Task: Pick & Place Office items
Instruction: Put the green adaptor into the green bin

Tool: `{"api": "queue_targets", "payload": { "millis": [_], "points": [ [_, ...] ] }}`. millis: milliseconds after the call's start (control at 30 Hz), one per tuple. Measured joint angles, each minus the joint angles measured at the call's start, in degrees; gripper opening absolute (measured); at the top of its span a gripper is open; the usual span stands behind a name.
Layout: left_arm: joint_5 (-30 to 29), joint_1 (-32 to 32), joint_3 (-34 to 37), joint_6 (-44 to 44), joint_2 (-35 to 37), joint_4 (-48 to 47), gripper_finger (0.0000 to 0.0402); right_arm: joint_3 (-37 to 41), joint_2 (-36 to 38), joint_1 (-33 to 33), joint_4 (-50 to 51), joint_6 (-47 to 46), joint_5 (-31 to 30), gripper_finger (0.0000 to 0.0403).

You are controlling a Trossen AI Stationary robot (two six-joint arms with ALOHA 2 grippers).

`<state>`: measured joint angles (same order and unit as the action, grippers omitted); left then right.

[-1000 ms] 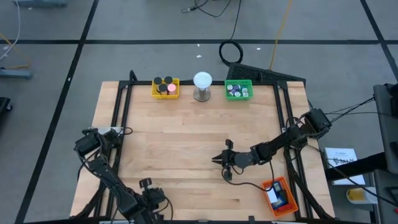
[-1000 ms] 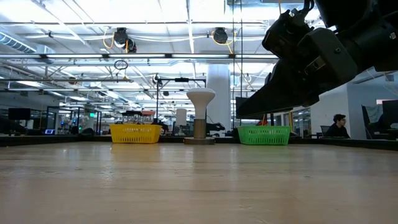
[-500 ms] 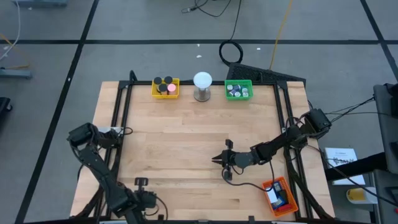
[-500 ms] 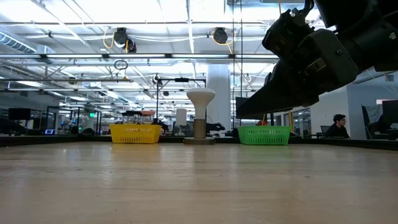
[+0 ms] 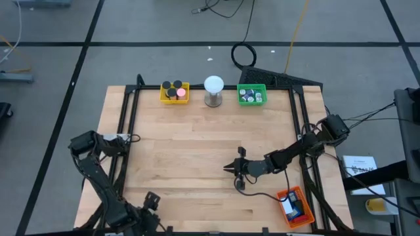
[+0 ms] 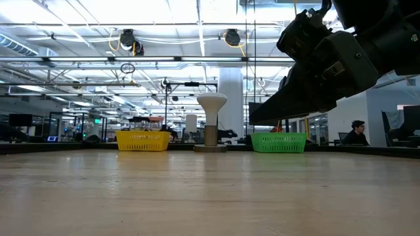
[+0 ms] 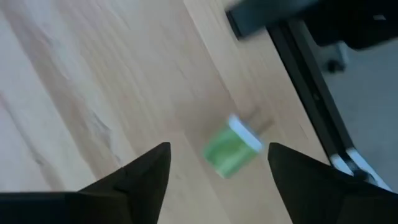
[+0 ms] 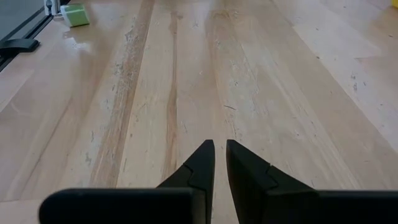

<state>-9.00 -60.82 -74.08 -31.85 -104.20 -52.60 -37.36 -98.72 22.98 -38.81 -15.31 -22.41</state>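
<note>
The left gripper [image 7: 217, 165] hangs over the table's [image 5: 197, 157] near left edge, fingers spread wide, holding nothing. A small green and white plug lies on the wood between the fingertips, apart from both. The right gripper [image 5: 228, 168] hovers over the table's middle right, fingers nearly pressed together, empty. At the near right corner an orange tray [image 5: 293, 206] holds items. Along the far edge stand a yellow tray [image 5: 174, 92] with black caps, a white ball [image 5: 213, 84] on its stand, and a green tray [image 5: 251, 95].
</note>
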Motion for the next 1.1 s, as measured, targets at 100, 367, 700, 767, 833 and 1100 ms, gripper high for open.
{"api": "queue_targets", "payload": {
  "millis": [100, 367, 700, 767, 833, 1100],
  "points": [
    [-2.03, -0.01, -0.02, 1.37, -0.18, 1.46, 0.0279, 0.00, 0.00, 0.00, 0.00, 0.00, 0.00, 0.0036],
    [1.29, -0.51, -0.02, 4.19, -4.37, 2.32, 0.0246, 0.00, 0.00, 0.00, 0.02, 0.20, 0.00, 0.0036],
    [-4.53, -1.30, -0.02, 5.12, -5.40, 1.95, 0.0213, 0.00, 0.00, 0.00, 0.00, 0.20, 0.00, 0.0036],
    [-4.96, -1.30, -0.02, 4.30, -5.40, 1.99, 0.0201, 0.00, 0.00, 0.00, 0.00, 0.20, 0.00, 0.0036],
    [-4.60, -1.30, 0.23, 3.34, -5.40, 2.64, 0.0190, 0.00, 0.00, 0.00, 0.00, 0.20, 0.00, 0.0036],
    [-3.96, -0.19, 2.39, -7.15, -5.40, 3.18, 0.0201, 0.00, 0.00, 0.00, 0.00, 0.20, 0.00, 0.0036]
  ]
}}
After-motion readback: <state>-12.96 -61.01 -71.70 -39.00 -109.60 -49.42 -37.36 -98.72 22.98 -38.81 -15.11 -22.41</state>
